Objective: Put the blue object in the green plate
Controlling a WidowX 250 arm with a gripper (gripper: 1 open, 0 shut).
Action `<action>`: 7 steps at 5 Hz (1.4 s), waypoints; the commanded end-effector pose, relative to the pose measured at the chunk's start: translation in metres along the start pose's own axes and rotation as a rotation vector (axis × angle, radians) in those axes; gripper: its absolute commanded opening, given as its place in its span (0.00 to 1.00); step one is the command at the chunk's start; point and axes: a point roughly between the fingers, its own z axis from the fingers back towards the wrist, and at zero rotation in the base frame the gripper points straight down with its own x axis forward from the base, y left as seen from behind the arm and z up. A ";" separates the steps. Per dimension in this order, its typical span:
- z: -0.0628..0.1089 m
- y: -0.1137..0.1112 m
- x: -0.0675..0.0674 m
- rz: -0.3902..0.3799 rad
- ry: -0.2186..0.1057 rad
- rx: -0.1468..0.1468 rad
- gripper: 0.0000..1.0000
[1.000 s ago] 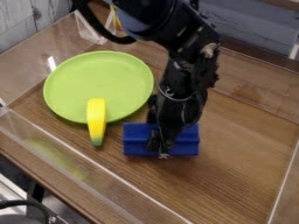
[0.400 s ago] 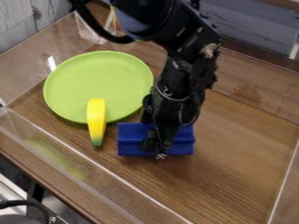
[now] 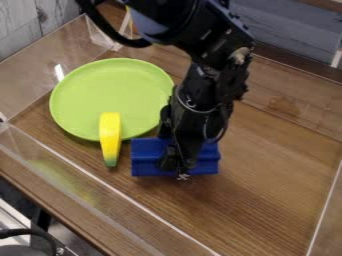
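Observation:
The blue object (image 3: 150,157) is a deep blue block lying on the wooden table just right of the green plate's lower edge. My gripper (image 3: 185,170) points steeply down onto the block's middle and is shut on it, its black fingers straddling the block. The green plate (image 3: 94,85) is round and lime-green, up and left of the block. Its near rim lies close to the block's left end. The arm hides the block's middle and much of its right part.
A yellow banana-shaped object (image 3: 110,138) lies across the plate's lower rim, just left of the blue block. A clear low wall (image 3: 27,150) borders the table at the left and front. A dark cable (image 3: 107,30) hangs behind the plate.
The blue block has shifted a little to the left, toward the yellow object and the plate, with the gripper still shut on it. The arm has barely moved.

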 end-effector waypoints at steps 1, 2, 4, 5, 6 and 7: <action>0.014 0.005 0.000 0.020 -0.036 0.043 0.00; 0.015 0.005 -0.002 0.034 -0.028 0.049 0.00; 0.016 0.004 -0.005 0.067 -0.015 0.054 0.00; 0.015 0.004 -0.006 0.085 -0.010 0.054 0.00; 0.015 0.004 -0.008 0.102 -0.005 0.055 0.00; 0.015 0.004 -0.009 0.118 -0.001 0.056 0.00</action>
